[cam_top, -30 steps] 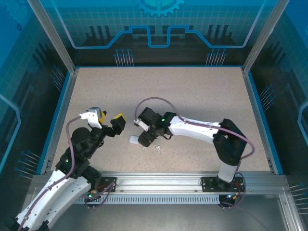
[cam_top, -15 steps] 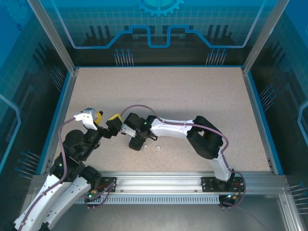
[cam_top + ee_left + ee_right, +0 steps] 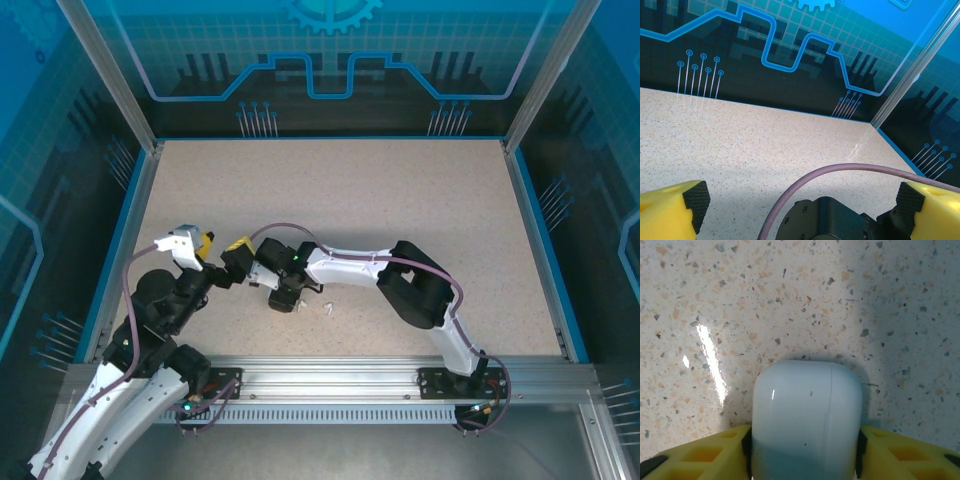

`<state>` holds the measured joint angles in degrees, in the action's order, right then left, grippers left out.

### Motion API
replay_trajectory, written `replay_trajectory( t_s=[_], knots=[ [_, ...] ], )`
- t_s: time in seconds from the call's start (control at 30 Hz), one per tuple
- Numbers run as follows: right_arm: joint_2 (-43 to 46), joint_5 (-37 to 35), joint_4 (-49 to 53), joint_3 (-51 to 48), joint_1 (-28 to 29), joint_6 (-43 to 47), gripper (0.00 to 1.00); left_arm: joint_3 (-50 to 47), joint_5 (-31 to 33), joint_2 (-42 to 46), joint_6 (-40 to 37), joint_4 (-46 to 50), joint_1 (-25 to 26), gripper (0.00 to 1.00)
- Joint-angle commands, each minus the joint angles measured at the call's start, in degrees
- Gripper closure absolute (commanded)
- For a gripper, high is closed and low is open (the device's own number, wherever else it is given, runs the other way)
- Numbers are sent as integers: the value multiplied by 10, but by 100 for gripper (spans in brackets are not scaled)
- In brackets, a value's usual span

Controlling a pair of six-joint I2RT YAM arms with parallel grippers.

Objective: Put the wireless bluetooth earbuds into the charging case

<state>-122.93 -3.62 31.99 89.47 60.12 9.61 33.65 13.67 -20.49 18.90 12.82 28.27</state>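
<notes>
— From above, where do we find the right gripper [image 3: 282,298]?

— We see it low over the table [image 3: 400,200], pointing down, with the right arm [image 3: 350,268] stretched across behind it. Its own body hides its fingertips there, so from above we cannot tell how they stand. Just beside it, on the side towards its arm's base, lie tiny white earbuds [image 3: 327,308], loose on the surface and apart from the gripper.

— And the left gripper [image 3: 222,250]?

— Close by the right one, on its far side from the earbuds. It is held above the table, and its yellow fingers are spread wide with nothing between them.

— What does the left wrist camera give us?

— The left gripper [image 3: 800,210] gaping, with a yellow finger and its black pad [image 3: 696,200] at each lower corner. Between the fingers and just ahead of them we see the black housing of the right arm [image 3: 825,220]. A purple cable [image 3: 840,172] arches over it, and bare table [image 3: 740,135] lies beyond.

— And the right wrist camera?

— There we see the charging case [image 3: 807,415], white and rounded, lying on the speckled table [image 3: 790,300]. It sits squarely between the fingers of the right gripper [image 3: 805,460], and a thin seam runs down it. The black pads [image 3: 747,452] sit against both its sides, so we read the jaws as closed on the case.
</notes>
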Motion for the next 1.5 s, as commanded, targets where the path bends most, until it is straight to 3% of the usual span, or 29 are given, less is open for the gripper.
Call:
replay_trajectory(
  t_s=[0.0, 0.3, 0.6, 0.73, 0.87, 1.0, 1.13, 1.47],
  knots=[
    [10, 1, 12, -19, 0, 8, 51, 9, -5, 6, -11, 1, -5, 1],
    [138, 2, -50, -104, -28, -3, 55, 1, -16, 0, 0, -14, -6, 1],
    [379, -2, -128, -264, -94, -6, 55, -21, -86, -69, 50, -79, -5, 2],
    [484, -8, -158, -326, -113, 26, 54, -6, -170, -138, 61, -109, -5, 3],
    [567, -16, -175, -365, -116, 75, 53, 36, -317, -229, 57, -124, -5, 5],
    [610, -18, -164, -369, -117, 108, 52, 48, -428, -291, 78, -178, -5, 10],
    [620, -17, -148, -357, -114, 126, 52, 49, -481, -330, 91, -215, -4, 13],
    [607, -34, -134, -333, -96, 150, 52, 60, -506, -373, 102, -248, 21, 16]
  ],
)
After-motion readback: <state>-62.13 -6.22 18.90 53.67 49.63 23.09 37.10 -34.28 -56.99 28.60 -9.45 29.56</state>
